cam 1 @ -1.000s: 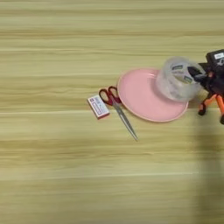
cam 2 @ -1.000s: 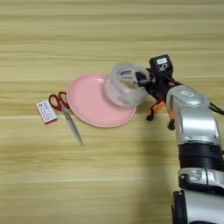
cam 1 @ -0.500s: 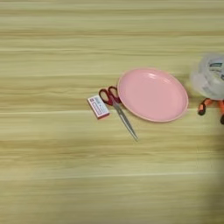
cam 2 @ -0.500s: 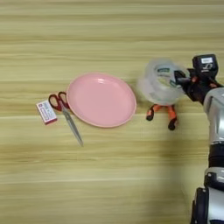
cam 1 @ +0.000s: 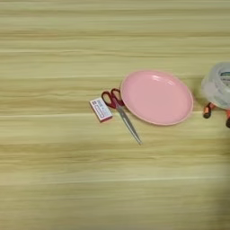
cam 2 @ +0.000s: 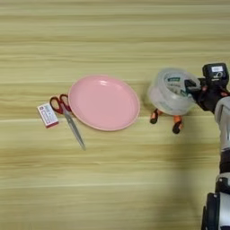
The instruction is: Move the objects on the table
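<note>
Right now I have the gripper (cam 2: 192, 87) pinched on the rim of the clear tape roll (cam 2: 172, 91), carried tilted above the pliers (cam 2: 166, 120), right of the empty pink plate (cam 2: 103, 102). Scissors (cam 2: 66, 116) and small box (cam 2: 46, 115) lie left of the plate on the table (cam 2: 112, 40).

Silver forearm (cam 2: 223, 117), black tool (cam 2: 194, 90), small white label on top

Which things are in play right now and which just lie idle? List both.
In play:
- tape roll, held by the right pincer
- pliers, partly under the roll

Idle on the table:
- pink plate, nothing on it
- scissors, beside the plate
- small box, left of the scissors
</note>
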